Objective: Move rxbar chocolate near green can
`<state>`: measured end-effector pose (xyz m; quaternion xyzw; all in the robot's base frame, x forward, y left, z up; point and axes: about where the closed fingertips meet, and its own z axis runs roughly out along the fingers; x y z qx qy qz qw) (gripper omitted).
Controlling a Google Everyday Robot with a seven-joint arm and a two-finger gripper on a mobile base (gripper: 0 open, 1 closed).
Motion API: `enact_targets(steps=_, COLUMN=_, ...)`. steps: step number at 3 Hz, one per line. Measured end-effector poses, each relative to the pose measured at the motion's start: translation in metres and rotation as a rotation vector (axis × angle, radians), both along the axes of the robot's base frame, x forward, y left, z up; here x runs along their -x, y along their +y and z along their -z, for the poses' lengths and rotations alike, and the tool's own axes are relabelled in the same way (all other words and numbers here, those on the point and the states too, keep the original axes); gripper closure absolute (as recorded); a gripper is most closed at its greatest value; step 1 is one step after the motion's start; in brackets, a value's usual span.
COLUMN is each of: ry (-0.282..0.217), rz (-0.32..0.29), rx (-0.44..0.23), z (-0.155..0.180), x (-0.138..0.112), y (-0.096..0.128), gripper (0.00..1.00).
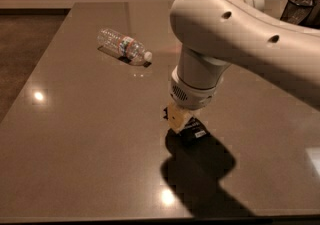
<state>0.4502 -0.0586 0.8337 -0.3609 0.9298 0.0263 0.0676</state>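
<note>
My gripper hangs below the big white arm near the middle of the table, just above its surface. It is shut on the rxbar chocolate, a black wrapper with white text that sticks out to the lower right of the gripper, over a dark shadow. The arm hides part of the bar. The green can is out of view, or hidden behind the arm.
A clear plastic bottle with a white cap lies on its side at the table's far left. A dark mesh holder stands at the far right. The brown table ends at the left and front edges.
</note>
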Motion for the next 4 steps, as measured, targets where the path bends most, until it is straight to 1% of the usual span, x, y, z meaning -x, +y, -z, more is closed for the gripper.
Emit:
enact_targets(steps=1, ry=-0.024, rz=0.012, rx=0.005, z=-0.017, x=-0.017, y=-0.019, gripper=1.00)
enact_targets(steps=2, ry=-0.062, rz=0.034, rx=0.016, z=-0.041, x=-0.043, y=-0.052, gripper=1.00)
enact_targets(steps=3, ry=-0.090, rz=0.045, rx=0.019, z=-0.058, x=-0.068, y=-0.084, gripper=1.00)
enact_targets(steps=4, ry=-0.093, rz=0.030, rx=0.010, z=-0.060, x=-0.088, y=-0.102, gripper=1.00)
